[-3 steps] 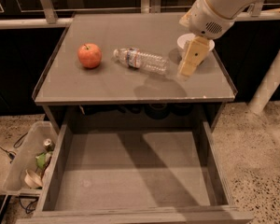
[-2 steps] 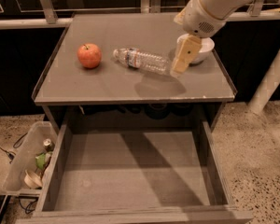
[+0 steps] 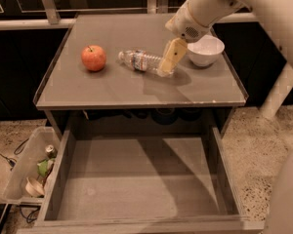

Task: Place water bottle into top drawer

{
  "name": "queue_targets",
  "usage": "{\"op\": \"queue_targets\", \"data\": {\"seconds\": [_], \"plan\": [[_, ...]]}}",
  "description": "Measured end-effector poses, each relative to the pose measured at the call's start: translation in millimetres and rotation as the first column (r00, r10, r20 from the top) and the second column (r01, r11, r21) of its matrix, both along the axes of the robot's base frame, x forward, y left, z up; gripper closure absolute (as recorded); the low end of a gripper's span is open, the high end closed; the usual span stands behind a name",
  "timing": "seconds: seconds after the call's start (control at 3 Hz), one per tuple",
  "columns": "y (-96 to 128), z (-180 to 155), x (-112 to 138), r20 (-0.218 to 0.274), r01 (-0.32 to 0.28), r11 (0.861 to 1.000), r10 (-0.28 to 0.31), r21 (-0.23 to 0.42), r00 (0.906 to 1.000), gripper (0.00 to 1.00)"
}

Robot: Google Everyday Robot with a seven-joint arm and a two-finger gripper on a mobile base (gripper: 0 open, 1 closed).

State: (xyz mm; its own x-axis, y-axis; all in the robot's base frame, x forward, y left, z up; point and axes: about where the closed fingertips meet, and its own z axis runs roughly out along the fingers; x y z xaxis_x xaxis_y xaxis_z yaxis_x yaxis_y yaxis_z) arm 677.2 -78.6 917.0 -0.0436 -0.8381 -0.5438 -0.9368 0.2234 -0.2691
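Observation:
The water bottle (image 3: 141, 61) lies on its side on the grey table (image 3: 117, 89), cap end to the left, between the apple and the bowl. My gripper (image 3: 168, 62) hangs from the white arm at the upper right and sits right at the bottle's right end, its tan fingers (image 3: 171, 55) pointing down over the bottle's base. The top drawer (image 3: 136, 184) is pulled out wide under the table's front edge and nothing lies in it.
A red apple (image 3: 94, 57) sits left of the bottle. A white bowl (image 3: 205, 49) stands just right of the gripper. A translucent bin of trash (image 3: 31, 172) stands on the floor left of the drawer. A white post (image 3: 278, 89) leans at the right.
My gripper has moved left, from in front of the bowl to the right end of the bottle. The bottle, apple and drawer have not moved.

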Motion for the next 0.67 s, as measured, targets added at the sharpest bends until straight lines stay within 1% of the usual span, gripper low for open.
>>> {"op": "queue_targets", "data": {"seconds": [0.33, 0.67], "plan": [[21, -12, 8, -0.038, -0.018, 1.000, 0.018, 0.013, 0.9991, 0.00], [37, -22, 8, -0.061, -0.027, 1.000, 0.027, 0.007, 0.9978, 0.00]]}}
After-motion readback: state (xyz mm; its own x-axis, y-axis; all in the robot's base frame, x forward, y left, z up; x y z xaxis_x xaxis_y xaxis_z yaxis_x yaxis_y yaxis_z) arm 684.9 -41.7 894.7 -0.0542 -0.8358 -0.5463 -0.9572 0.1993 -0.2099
